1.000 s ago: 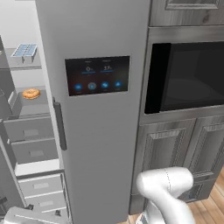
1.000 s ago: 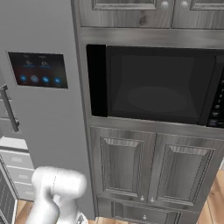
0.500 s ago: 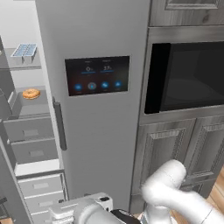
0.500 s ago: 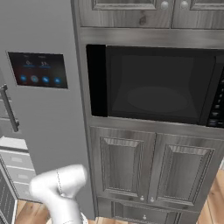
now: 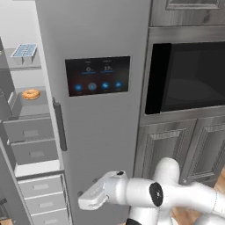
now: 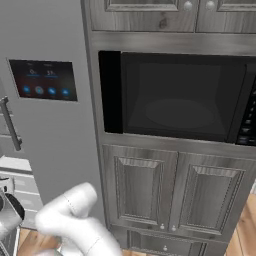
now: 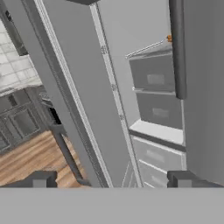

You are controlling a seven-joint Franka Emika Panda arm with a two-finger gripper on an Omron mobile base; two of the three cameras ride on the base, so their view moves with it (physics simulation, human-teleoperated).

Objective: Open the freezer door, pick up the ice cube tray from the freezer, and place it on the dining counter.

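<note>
Upper left of left base view: ice cube tray [image 5: 24,50] on freezer [image 5: 30,114] shelf | freezer door [image 7: 65,87] swung open | gripper [image 7: 109,179] jaws apart, empty

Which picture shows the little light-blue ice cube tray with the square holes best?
The left base view shows it best: the flat light-blue ice cube tray lies on the top shelf inside the open grey freezer, above the round orange-brown donut. The right base view and the hand view show the fridge, without the tray.

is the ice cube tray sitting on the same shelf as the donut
No, the ice cube tray lies on the shelf above the donut.
</note>
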